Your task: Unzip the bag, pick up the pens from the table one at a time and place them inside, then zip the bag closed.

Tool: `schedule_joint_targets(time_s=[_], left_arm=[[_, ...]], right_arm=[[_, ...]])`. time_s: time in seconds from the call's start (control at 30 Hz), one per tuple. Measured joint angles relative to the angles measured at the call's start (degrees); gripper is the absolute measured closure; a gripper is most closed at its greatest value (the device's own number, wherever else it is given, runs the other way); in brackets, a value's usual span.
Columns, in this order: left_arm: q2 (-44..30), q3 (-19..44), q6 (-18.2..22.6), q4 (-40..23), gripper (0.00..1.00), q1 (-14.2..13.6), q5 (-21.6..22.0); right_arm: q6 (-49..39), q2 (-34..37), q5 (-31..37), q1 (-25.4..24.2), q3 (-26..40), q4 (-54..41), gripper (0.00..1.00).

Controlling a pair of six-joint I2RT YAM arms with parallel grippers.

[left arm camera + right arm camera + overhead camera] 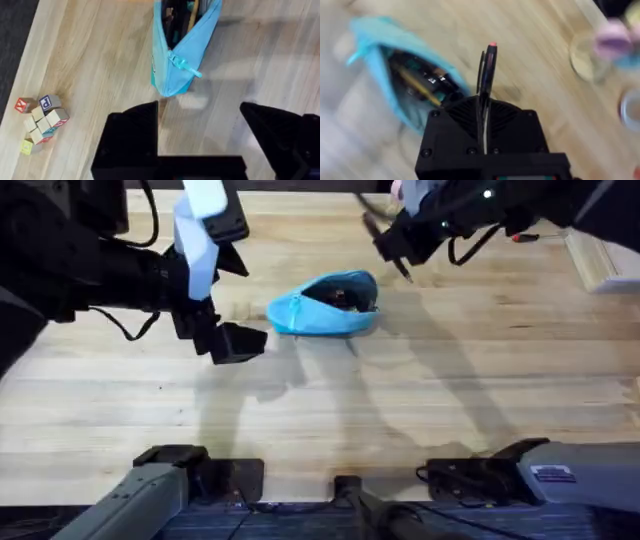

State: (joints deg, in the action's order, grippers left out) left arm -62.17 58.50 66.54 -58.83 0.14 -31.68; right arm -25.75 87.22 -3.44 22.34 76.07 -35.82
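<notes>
Bag [325,306] lies unzipped mid-table [420,400], holding pens. Right gripper [485,107] is clamped on 1 pen [487,70] just beside it; left gripper [200,125] hovers near, fingers apart.

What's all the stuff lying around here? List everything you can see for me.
bag: one, light blue, unzipped, mid-table, items inside.
pull tab: one, teal, at the bag's closed end.
pen: one, black with a reddish tip, held in the right gripper, beside the bag.
toy blocks: a small cluster, mixed colours, on the table away from the bag.
table: one, light wood planks.
left gripper: black, open, near the bag's closed end.
right gripper: black, shut on the pen.
</notes>
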Motion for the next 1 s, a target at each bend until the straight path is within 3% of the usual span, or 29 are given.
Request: schedule_joint_targets(time_s=[0.2,0.4,1.0], left_arm=[[0.0,0.0,0.0,0.1,0.008,0.0,0.0],[0.0,0.0,0.0,0.1,0.008,0.0,0.0],[0.0,0.0,0.0,0.1,0.008,0.0,0.0]], right_arm=[[-19.3,0.0,-9.3,0.1,0.0,-3.5,0.969],[-30.0,1.2,-12.2,1.2,0.0,-5.6,0.970],[-37.8,12.7,-12.7,6.6,0.0,-2.4,0.970]])
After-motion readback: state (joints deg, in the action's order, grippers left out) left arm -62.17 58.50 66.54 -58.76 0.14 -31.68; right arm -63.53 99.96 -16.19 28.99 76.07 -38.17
